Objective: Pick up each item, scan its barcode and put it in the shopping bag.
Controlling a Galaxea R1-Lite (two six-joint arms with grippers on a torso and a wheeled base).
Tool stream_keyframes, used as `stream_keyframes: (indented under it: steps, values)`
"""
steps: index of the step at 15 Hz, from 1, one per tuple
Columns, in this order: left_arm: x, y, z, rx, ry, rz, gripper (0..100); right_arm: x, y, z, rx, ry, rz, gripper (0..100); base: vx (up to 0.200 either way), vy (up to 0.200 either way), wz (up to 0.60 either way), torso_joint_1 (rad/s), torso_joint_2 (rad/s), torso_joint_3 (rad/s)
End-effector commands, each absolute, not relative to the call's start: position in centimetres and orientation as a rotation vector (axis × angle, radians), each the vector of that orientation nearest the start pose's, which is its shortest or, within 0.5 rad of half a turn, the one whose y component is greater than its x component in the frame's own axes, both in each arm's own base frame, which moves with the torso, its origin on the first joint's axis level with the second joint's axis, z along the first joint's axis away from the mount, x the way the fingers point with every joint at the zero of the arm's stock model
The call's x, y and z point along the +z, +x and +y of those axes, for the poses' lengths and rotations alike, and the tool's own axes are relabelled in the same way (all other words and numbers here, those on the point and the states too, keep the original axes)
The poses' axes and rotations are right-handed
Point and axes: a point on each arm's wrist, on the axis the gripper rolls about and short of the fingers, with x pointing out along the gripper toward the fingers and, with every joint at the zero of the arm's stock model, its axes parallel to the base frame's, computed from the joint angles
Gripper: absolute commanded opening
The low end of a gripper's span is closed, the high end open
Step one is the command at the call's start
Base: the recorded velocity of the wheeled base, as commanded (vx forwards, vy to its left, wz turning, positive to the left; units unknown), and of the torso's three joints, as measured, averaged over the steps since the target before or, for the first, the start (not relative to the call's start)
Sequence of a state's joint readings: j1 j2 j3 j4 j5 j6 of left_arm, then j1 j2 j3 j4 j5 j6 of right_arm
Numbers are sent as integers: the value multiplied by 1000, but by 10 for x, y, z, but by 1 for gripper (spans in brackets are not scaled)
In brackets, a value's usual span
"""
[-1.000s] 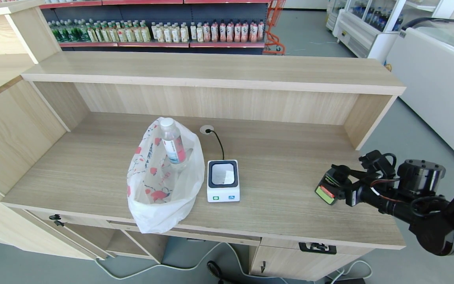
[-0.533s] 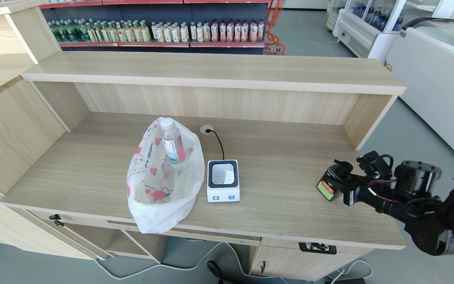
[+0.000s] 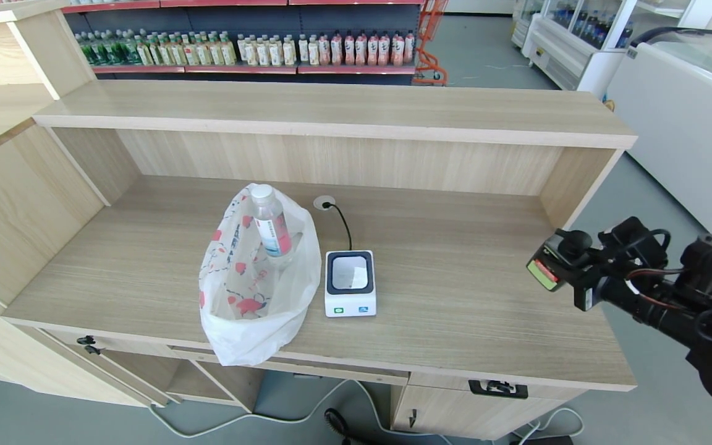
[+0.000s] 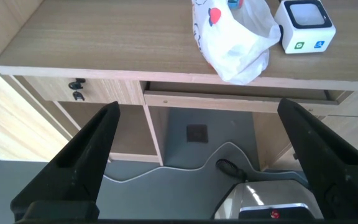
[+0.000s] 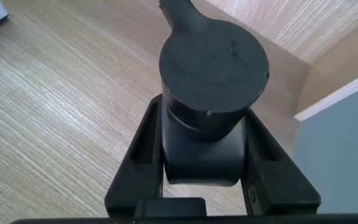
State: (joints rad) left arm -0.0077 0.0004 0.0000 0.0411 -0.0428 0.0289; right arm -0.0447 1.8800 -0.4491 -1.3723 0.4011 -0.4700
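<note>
A wooden shop counter (image 3: 455, 296) holds a white shopping bag (image 3: 257, 278) printed with red, standing open with a clear bottle (image 3: 271, 228) upright inside. Just beside the bag, on its right, sits a small white scanner (image 3: 350, 282). The right gripper (image 3: 563, 266) hangs above the counter's right end, clamped on a dark item with a red and green label (image 3: 544, 272). The left gripper (image 4: 197, 106) hangs in front of the counter, above its top, with its fingers wide apart and nothing between them.

Wooden counter (image 3: 455, 278) bears shopping bag (image 3: 251, 309), scanner (image 3: 350, 283)
</note>
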Motion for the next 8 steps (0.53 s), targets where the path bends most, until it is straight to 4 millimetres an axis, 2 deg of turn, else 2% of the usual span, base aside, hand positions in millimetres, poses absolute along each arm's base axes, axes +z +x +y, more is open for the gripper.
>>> stream_keyframes:
  steps: [1,2,3,4,5,6,8]
  values:
    - [71,-23,-1,-51,28,41,100,159,236,-5,310,-661,-176,0,0,0,0,0,0,0]
    - [71,-23,-1,-51,28,41,100,182,218,-3,265,-893,-302,0,0,0,0,0,0,0]
    - [71,-23,-1,-51,28,41,100,189,211,2,296,-1034,-388,0,0,0,0,0,0,0]
    - [71,-23,-1,-51,28,41,100,191,208,13,381,-1125,-484,0,0,0,0,0,0,0]
    - [71,-23,-1,-51,28,41,100,193,204,31,534,-1279,-667,0,0,0,0,0,0,0]
    - [71,-23,-1,-51,28,41,100,193,200,46,590,-1410,-815,0,0,0,0,0,0,0]
    - [71,-23,-1,-50,28,41,100,202,184,67,571,-1569,-1075,0,0,0,0,0,0,0]
